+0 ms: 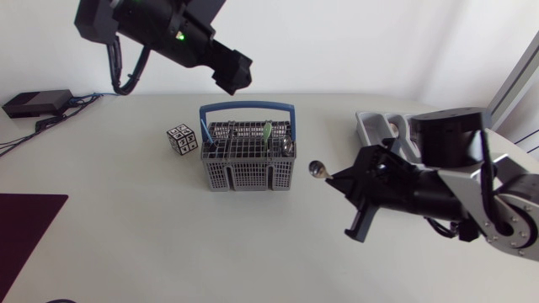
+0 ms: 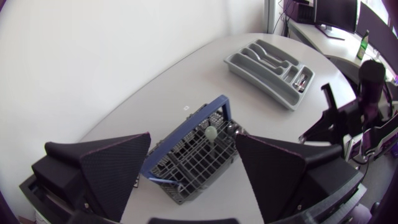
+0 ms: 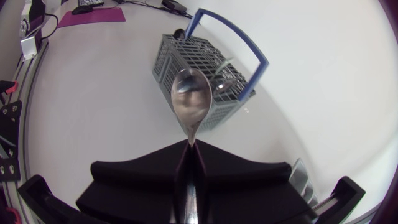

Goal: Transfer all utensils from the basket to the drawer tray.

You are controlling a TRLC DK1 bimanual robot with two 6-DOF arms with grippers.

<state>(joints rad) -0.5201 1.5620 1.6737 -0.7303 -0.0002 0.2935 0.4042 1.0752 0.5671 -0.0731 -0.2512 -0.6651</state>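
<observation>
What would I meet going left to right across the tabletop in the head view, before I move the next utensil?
Black box → patterned cube → basket → spoon, held in the right arm's jaws → drawer tray, partly hidden behind that arm.

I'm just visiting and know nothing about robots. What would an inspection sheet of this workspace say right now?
Surface: pale grey table.
Job's things: grey plastic mesh basket with blue handle, upright, holding a green-handled utensil and metal cutlery; grey plastic drawer tray near the right arm; shiny metal spoon held in the air.
Clutter: black-and-white patterned cube beside the basket; dark maroon mat; flat black box.
End effectors: left end effector open, above the basket; right end effector shut on the spoon's handle.
Cables: black cables by the box.
Surroundings: white wall; desks with monitors beyond the table.
</observation>
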